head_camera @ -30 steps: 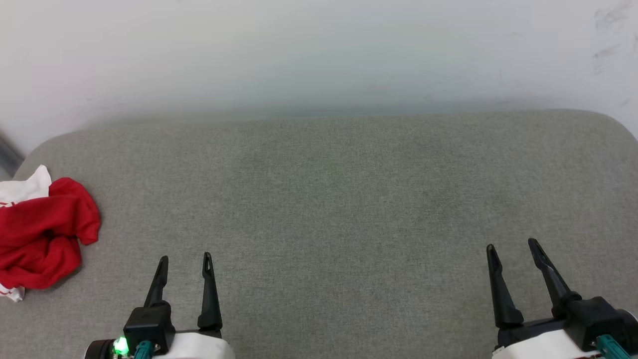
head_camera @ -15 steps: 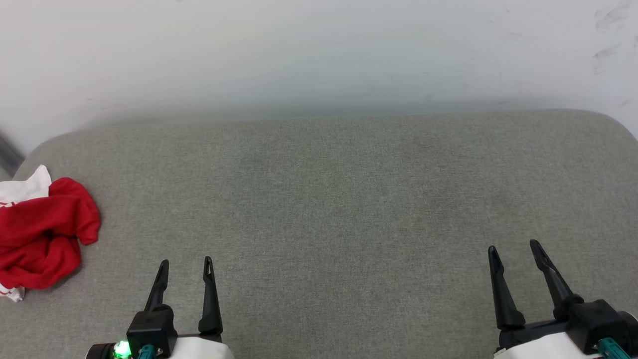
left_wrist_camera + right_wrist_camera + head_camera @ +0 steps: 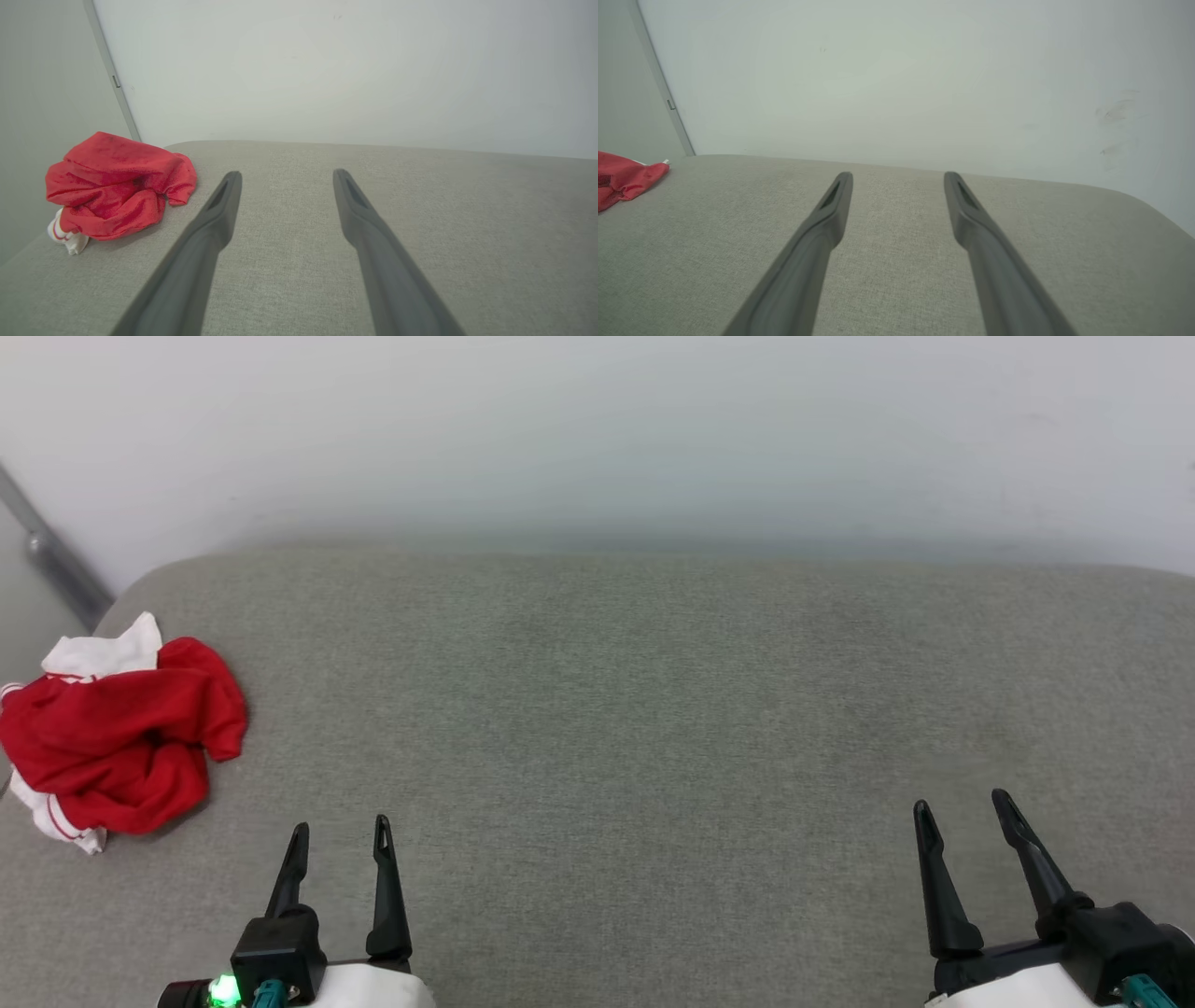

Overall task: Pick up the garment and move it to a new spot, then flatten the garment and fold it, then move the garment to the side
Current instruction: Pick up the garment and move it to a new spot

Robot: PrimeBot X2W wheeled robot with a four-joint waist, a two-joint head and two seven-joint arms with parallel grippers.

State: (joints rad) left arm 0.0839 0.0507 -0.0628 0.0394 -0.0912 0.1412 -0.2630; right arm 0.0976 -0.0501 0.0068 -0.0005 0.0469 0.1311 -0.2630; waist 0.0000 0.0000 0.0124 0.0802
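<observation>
The garment [image 3: 121,737] lies crumpled in a red heap with white sleeve bits at the far left end of the grey cushioned surface [image 3: 653,709]. Its numerals are hidden in the folds. The left wrist view has the garment [image 3: 117,186] left of my fingers, and a red corner of the garment [image 3: 626,179] shows at the left edge of the right wrist view. My left gripper [image 3: 341,831] stands open near the front edge, right of the heap and apart from it. My right gripper [image 3: 963,805] is open at the lower right, nothing between its fingers.
A pale wall [image 3: 597,429] rises directly behind the grey surface. A grey metal strip [image 3: 56,565] runs down the wall at the far left corner. The surface's left end rounds off just beside the garment.
The whole head picture has shifted right, so the camera has turned to the left; the garment now shows more fully. Both grippers hold about the same pose, open.
</observation>
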